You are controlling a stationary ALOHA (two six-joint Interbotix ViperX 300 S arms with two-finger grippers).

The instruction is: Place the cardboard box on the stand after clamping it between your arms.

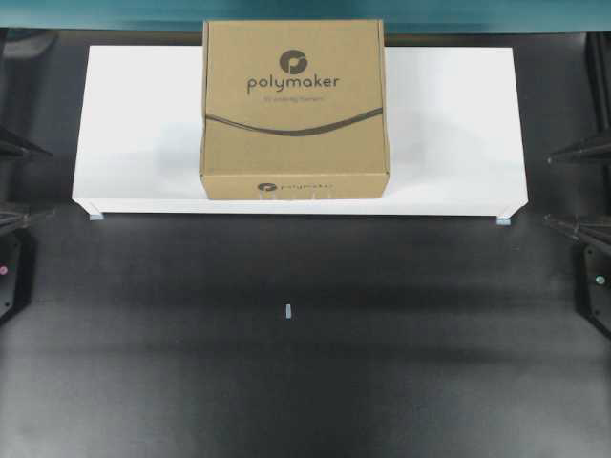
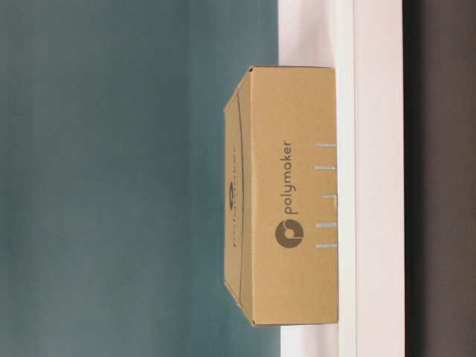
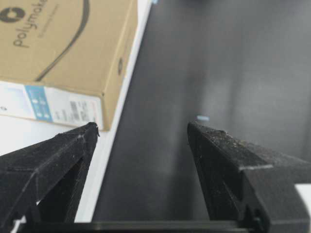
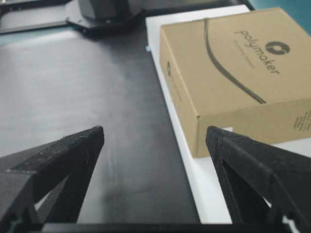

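The brown cardboard box (image 1: pixel 294 95) with the "polymaker" logo lies flat on the middle of the white stand (image 1: pixel 449 124), its back edge at the stand's rear. The table-level view shows the box (image 2: pixel 294 216) resting on the stand (image 2: pixel 379 178). My left gripper (image 1: pixel 38 184) is open and empty at the far left, off the stand's end. My right gripper (image 1: pixel 552 189) is open and empty at the far right. The left wrist view shows the left gripper (image 3: pixel 142 127) well short of the box (image 3: pixel 63 43). The right wrist view shows the right gripper (image 4: pixel 154 130) apart from the box (image 4: pixel 233 73).
The stand's pale blue feet (image 1: pixel 95 218) (image 1: pixel 503 221) rest on the black table. A small pale mark (image 1: pixel 287 310) lies on the table in front of the stand. A teal wall (image 1: pixel 286 10) runs behind. The left arm's base (image 4: pixel 104 12) shows across the table.
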